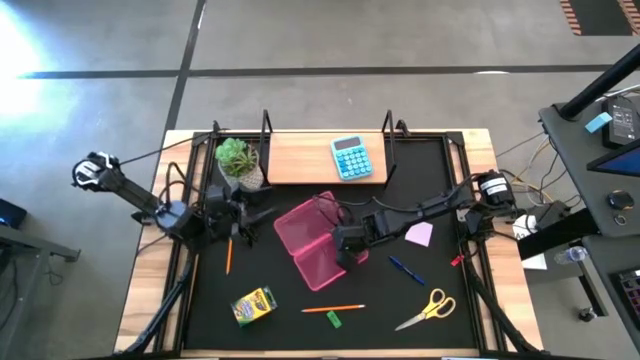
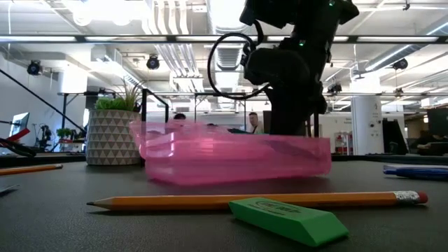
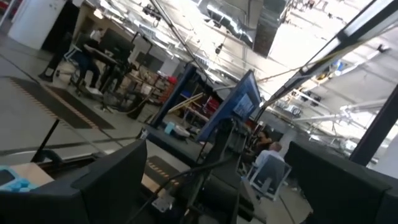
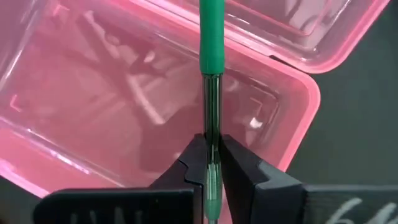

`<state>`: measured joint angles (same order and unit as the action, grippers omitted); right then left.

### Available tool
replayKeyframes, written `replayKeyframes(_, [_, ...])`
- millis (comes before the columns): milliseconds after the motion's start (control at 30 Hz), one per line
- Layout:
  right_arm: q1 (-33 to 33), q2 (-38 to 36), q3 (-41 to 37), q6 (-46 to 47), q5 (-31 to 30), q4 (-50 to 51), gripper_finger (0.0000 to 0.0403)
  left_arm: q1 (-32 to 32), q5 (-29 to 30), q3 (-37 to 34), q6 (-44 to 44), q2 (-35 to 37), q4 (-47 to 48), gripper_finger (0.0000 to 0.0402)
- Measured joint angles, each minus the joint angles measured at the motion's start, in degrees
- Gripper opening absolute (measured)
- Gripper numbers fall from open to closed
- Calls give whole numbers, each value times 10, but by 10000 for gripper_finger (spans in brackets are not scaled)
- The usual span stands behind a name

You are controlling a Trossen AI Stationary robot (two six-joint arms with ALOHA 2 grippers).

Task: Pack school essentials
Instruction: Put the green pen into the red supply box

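Right gripper (image 4: 211,163) is clamped narrow on a green pen (image 4: 211,37), which we see held over the open pink box (image 4: 124,118); the pen has a solid green cap end and a clear green barrel running down between the fingers. In the high view this gripper (image 1: 350,243) sits at the right side of the pink box (image 1: 310,240), near the middle of the black mat (image 1: 300,330). We see the box as translucent pink plastic with its hinged lid lying open beside it, and nothing inside it that we can make out.

On the mat's front part lie a crayon box (image 1: 254,305), an orange pencil (image 1: 333,308), a green eraser (image 1: 334,321) and yellow scissors (image 1: 428,309). A blue pen (image 1: 406,269) lies right of the box, and a second pencil (image 1: 229,256) left of it.

Left gripper (image 1: 243,212) waits near the mat's rear left corner, beside the plant (image 1: 238,160); we cannot tell how its fingers stand.
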<state>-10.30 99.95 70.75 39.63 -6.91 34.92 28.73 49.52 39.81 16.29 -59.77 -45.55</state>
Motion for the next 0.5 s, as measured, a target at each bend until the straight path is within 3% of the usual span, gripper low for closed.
replayKeyframes(500, [-6,-1,0,-130,14,-1,32,0,2,0,-1,-5,-3,374])
